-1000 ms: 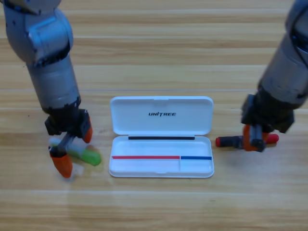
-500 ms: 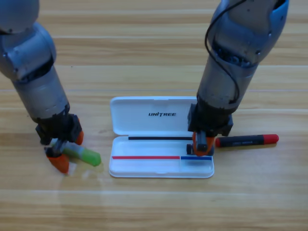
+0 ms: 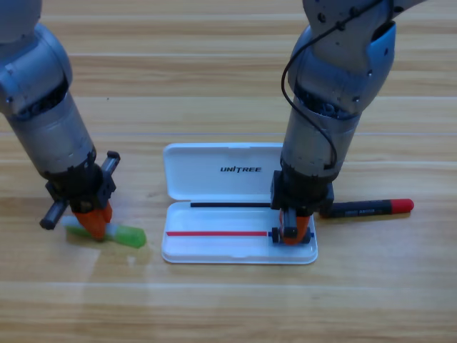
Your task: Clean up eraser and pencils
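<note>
Right end effector (image 3: pixel 291 230) lowers eraser (image 3: pixel 275 235) into white case (image 3: pixel 214 246); release next. Left end effector (image 3: pixel 93 220) clamps green pencil (image 3: pixel 123 235); black pencil (image 3: pixel 368 209) waits.

Left arm: big and grey, coming in from the top left corner and leaning down toward the lower left. Left gripper (image 3: pixel 91 218) pointing down near the table, orange jaws close together. Right arm: grey, with a black cable looped on its side, coming in from the top right and reaching down to the middle. Right gripper (image 3: pixel 293 230) pointing straight down, low, orange jaws showing under the black wrist, gap between them hidden.
</note>
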### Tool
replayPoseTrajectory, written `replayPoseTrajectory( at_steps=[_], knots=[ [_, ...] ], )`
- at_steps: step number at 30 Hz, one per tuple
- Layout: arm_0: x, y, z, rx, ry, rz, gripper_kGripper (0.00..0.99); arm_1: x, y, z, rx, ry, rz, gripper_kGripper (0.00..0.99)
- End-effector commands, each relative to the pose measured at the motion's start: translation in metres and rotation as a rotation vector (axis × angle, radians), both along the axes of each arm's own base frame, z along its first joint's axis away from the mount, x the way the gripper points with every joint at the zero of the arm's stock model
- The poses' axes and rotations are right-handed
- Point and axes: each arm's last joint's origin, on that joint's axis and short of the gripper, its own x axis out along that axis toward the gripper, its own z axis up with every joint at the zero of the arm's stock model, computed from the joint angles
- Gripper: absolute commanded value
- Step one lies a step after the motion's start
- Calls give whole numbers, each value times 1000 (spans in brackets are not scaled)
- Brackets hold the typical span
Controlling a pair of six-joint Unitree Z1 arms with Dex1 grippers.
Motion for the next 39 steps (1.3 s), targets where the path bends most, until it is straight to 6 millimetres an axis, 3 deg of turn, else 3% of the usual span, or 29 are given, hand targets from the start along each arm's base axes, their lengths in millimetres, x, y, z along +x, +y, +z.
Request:
replayPoseTrajectory(
  at_steps=[1,5,6,9,12,16,18,21,25,29,35,36,38,39],
  knots=[
    [-5,1,-10,33,32,26,149,-5,6,-23,-66,19,25,304],
    [-8,-4,-9,40,26,32,149,-9,1,-8,-57,-2,20,758],
    [-9,-4,-9,42,23,33,149,-11,-1,-1,-52,-6,20,825],
    [-8,-5,-8,40,20,37,221,-22,-14,36,-8,-11,19,857],
    [-7,-6,-13,47,30,38,221,-39,-33,79,56,-8,20,877],
    [-3,-8,-23,57,51,37,209,-61,-62,99,51,-19,27,950],
    [-2,-9,-27,55,58,37,60,-67,-75,96,17,-20,26,989],
    [-2,-10,-31,46,61,41,52,-65,-97,77,-24,-35,1,990],
    [-2,-11,-35,40,67,45,60,-41,-122,53,-40,-52,-23,990],
    [-2,-12,-41,46,76,45,356,-19,-136,27,-76,-88,10,990],
    [-2,-12,-49,53,92,45,439,14,-136,2,-78,-92,75,990],
    [-2,-12,-51,57,95,45,396,19,-134,-2,-79,-89,86,990],
    [-2,-12,-52,56,98,45,91,29,-130,-9,-83,-87,100,990],
    [-2,-12,-49,51,91,45,0,34,-127,-12,-84,-87,109,989]
  ],
)
